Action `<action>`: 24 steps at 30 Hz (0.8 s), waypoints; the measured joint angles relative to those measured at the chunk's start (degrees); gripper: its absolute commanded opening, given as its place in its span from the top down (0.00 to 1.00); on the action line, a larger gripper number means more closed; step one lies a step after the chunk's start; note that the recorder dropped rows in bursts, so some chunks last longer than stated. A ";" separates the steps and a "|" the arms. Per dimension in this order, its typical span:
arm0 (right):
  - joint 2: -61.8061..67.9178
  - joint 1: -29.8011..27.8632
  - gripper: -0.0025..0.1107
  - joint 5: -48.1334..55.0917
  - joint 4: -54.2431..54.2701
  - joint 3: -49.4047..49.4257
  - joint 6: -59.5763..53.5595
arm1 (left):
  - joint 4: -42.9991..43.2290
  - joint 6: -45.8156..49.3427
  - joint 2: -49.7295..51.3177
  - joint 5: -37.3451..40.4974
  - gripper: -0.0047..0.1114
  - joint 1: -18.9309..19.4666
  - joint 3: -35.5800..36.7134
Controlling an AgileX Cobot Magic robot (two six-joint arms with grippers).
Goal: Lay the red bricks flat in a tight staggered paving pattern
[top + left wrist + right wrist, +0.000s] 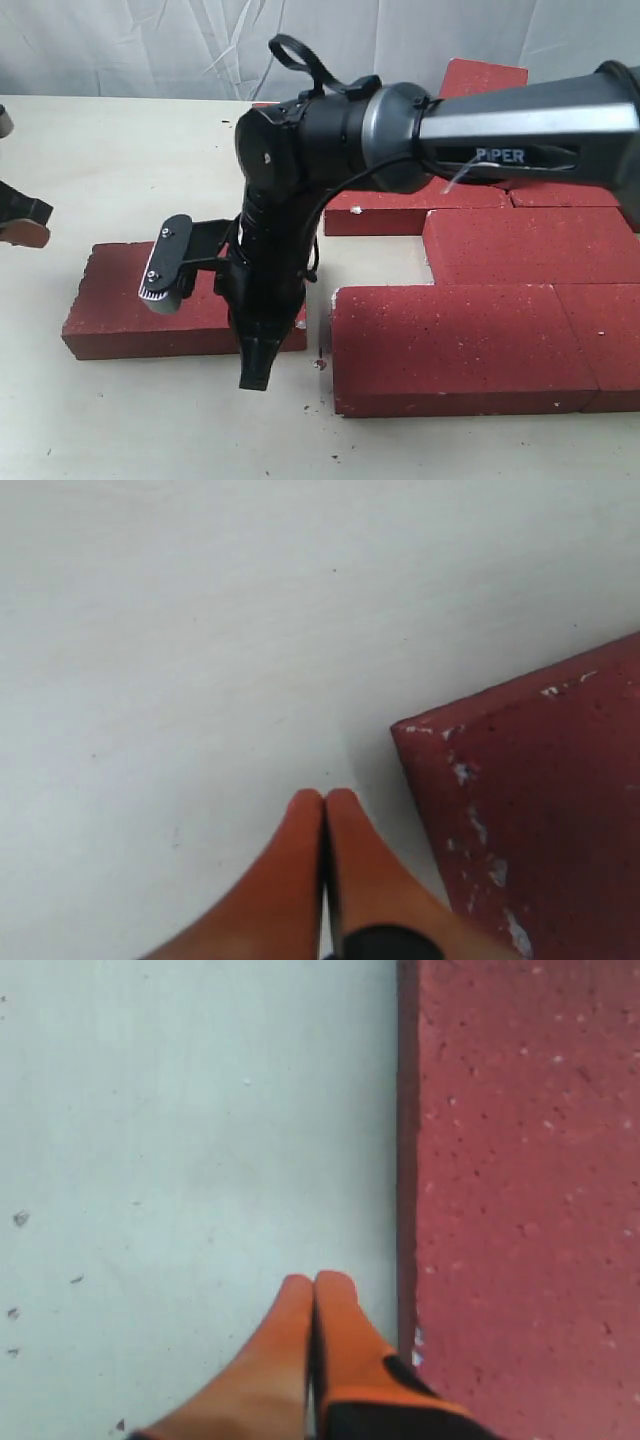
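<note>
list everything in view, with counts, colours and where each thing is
lone rough rectangular brick: one, dark red, flat on the left, apart from the rest
grouped rough bricks: at least six, dark red, staggered rows on the right; the arm hides some
brick crumbs: a few, red and white, by the front brick's corner
table: one, cream
backdrop cloth: one, white, behind
left gripper: one, orange tips, shut, beside a brick corner
right gripper: one, orange tips, shut, pointing down between the lone brick and the group

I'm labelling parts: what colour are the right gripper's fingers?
The right gripper has orange fingers; the right wrist view shows them best.
</note>
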 measured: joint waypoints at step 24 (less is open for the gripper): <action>3.52 -0.48 0.99 -5.76 4.12 -0.13 -1.36 | -3.17 4.99 9.54 0.48 0.96 0.67 3.13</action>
